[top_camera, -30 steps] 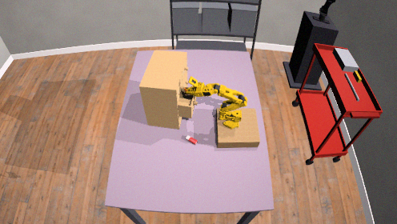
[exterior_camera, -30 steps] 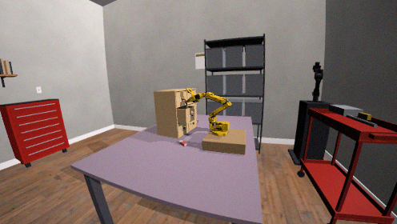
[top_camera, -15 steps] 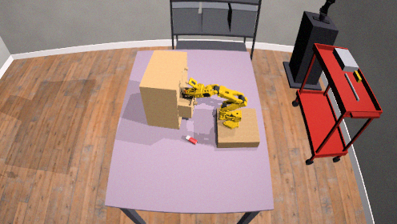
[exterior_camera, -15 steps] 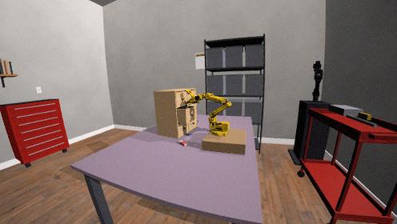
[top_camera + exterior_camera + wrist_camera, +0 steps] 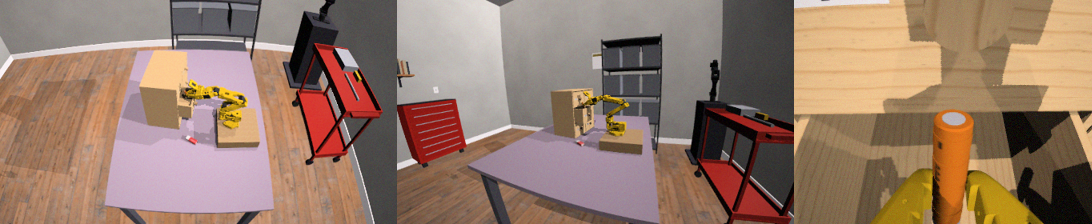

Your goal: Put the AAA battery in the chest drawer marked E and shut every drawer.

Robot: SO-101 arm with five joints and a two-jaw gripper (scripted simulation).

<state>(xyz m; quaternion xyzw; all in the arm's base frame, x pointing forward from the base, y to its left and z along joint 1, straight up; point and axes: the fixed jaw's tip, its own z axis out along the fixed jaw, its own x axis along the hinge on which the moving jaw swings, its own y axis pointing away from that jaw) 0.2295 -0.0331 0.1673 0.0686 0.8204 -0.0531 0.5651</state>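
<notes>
My gripper (image 5: 185,94) (image 5: 585,105) (image 5: 951,187) is shut on the AAA battery (image 5: 953,145), an orange cylinder with its pale end up toward the chest face in the wrist view. The wooden chest (image 5: 162,106) (image 5: 563,116) stands upright at the left of the table. The gripper is at its front, over an open drawer (image 5: 831,155). A drawer (image 5: 186,111) also shows sticking out in the top view. The wooden front (image 5: 854,70) above the opening has a white label cut off at the view's top left. The open drawer's own label is hidden.
A small red and white object (image 5: 191,140) (image 5: 579,143) lies on the table (image 5: 188,176) (image 5: 569,172) in front of the chest. The arm's base stands on a wooden block (image 5: 238,138) (image 5: 621,145) to the right. A round knob's shadow falls on the front above the opening.
</notes>
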